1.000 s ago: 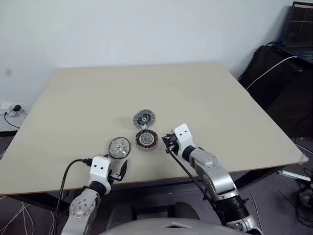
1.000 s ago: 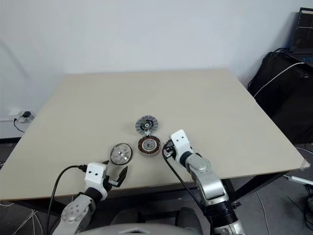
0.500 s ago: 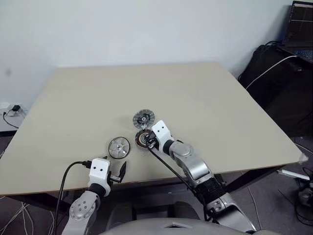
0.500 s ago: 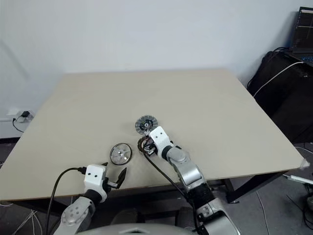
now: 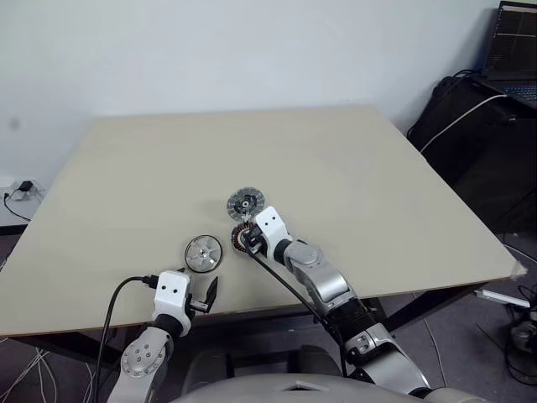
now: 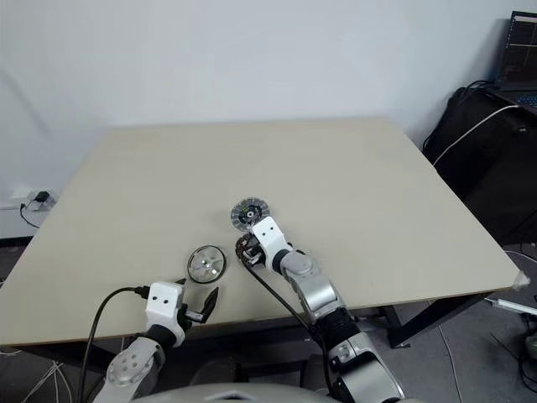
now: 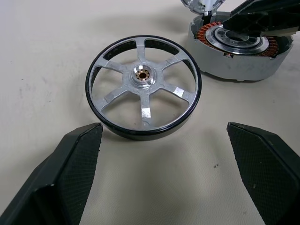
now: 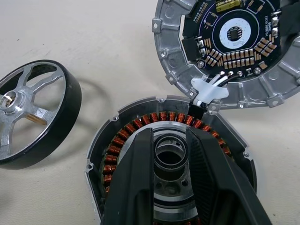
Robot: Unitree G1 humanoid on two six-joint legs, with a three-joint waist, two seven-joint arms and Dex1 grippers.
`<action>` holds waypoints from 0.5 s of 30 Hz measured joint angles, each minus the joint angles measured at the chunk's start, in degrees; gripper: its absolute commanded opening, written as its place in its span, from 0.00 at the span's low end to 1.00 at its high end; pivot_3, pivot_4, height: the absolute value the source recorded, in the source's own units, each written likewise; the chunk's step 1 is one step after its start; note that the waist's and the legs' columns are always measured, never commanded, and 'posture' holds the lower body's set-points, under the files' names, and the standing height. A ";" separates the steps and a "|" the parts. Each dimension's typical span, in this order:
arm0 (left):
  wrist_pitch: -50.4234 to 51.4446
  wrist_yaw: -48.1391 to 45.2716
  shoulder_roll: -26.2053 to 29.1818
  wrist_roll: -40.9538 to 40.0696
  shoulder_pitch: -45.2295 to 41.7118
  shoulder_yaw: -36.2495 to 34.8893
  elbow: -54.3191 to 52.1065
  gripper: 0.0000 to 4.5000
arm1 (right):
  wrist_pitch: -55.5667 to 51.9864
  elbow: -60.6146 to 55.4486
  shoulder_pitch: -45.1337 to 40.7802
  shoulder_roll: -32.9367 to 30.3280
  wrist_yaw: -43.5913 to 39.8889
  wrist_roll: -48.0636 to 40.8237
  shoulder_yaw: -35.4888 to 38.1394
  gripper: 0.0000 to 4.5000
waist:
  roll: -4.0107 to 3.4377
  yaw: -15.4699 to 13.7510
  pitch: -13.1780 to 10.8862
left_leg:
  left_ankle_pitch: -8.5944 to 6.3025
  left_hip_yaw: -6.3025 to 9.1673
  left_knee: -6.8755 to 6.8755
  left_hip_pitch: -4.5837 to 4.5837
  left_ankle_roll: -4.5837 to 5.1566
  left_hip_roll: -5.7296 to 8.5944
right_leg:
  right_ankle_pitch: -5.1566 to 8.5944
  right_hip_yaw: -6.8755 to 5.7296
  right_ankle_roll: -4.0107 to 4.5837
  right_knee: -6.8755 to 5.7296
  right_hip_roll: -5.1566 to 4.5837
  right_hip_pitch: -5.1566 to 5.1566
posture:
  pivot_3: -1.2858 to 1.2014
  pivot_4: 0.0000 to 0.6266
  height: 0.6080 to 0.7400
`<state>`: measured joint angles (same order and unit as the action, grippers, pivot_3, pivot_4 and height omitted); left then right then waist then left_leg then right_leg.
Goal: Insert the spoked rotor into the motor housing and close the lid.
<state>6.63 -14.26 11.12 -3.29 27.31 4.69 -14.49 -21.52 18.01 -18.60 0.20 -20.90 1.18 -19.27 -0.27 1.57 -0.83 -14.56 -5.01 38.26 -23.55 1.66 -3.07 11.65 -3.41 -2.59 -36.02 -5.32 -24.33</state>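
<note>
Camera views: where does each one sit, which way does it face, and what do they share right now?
Head stereo pair: looks forward and down over the table at the lid, motor housing and spoked rotor; both arms show.
Left wrist: looks along the open left gripper at the spoked rotor lying flat, housing behind it.
Right wrist: looks along the right gripper, its fingers over the housing's centre, lid wired on beyond.
Shared: both wrist views show rotor and housing.
</note>
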 measured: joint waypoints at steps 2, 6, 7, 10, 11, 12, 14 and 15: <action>0.00 0.01 0.02 0.00 0.14 -0.01 0.00 1.00 | 0.03 0.16 0.00 0.10 -0.01 0.08 -0.04 0.15 | 0.00 0.01 0.00 | 0.00 0.00 0.00 0.00 0.00 0.00 | 0.00 0.00 0.00 0.00 0.00 0.00 | 0.52 0.00 1.00; -0.02 0.11 0.02 0.00 0.41 -0.04 0.00 1.00 | 0.22 1.59 0.01 0.16 -0.01 0.23 -0.01 0.15 | 0.00 0.01 0.00 | 0.00 0.00 0.00 0.00 0.00 0.00 | 0.00 0.00 0.00 0.00 0.00 0.00 | 0.52 0.00 1.00; -0.03 0.14 0.03 -0.01 0.44 -0.04 0.00 1.00 | 0.24 1.59 0.00 0.17 -0.02 0.24 0.01 0.15 | 0.00 0.02 0.00 | 0.00 0.00 0.00 0.00 0.00 0.00 | 0.00 0.01 0.00 0.00 0.00 0.00 | 0.52 0.00 1.00; -0.04 0.20 0.04 -0.01 0.48 -0.05 0.00 1.00 | 0.31 1.65 0.00 0.16 -0.02 0.24 0.04 0.15 | 0.00 0.03 0.00 | 0.00 0.01 0.00 0.00 -0.01 -0.01 | 0.00 0.00 0.00 -0.01 0.00 0.00 | 0.52 0.00 1.00; -0.04 0.20 0.05 -0.02 0.48 -0.05 0.00 1.00 | 0.35 1.69 0.00 0.16 -0.01 0.24 0.05 0.15 | -0.01 0.03 0.00 | 0.00 0.01 0.00 0.00 0.00 -0.01 | 0.00 0.00 0.00 -0.01 0.00 0.00 | 0.52 0.00 1.00; -0.05 0.20 0.05 -0.03 0.47 -0.05 0.00 1.00 | 0.36 1.71 0.00 0.17 0.04 0.24 0.10 0.15 | -0.01 0.03 0.00 | 0.00 0.00 0.00 0.00 0.00 -0.01 | 0.00 0.00 0.00 -0.01 0.00 0.00 | 0.52 0.00 1.00; -0.05 0.19 0.05 -0.03 0.47 -0.05 0.00 1.00 | 0.37 1.75 0.00 0.20 0.15 0.23 0.31 0.15 | 0.00 0.03 0.00 | 0.00 0.00 0.00 0.00 0.00 0.00 | 0.00 0.00 0.00 -0.01 0.00 0.00 | 0.52 0.00 1.00; -0.05 0.18 0.05 -0.04 0.46 -0.05 0.00 1.00 | 0.37 1.79 0.01 0.23 0.19 0.21 0.60 0.15 | 0.00 0.02 0.00 | 0.00 0.00 0.00 0.00 0.00 0.00 | 0.00 0.00 0.00 -0.01 0.00 0.00 | 0.52 0.00 1.00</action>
<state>6.58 -14.07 11.17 -3.33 27.77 4.64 -14.49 -21.16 19.80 -18.59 0.43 -20.71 1.39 -18.66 -0.27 1.60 -0.83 -14.56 -5.01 38.26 -23.55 1.65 -3.07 11.65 -3.40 -2.59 -36.03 -5.32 -24.33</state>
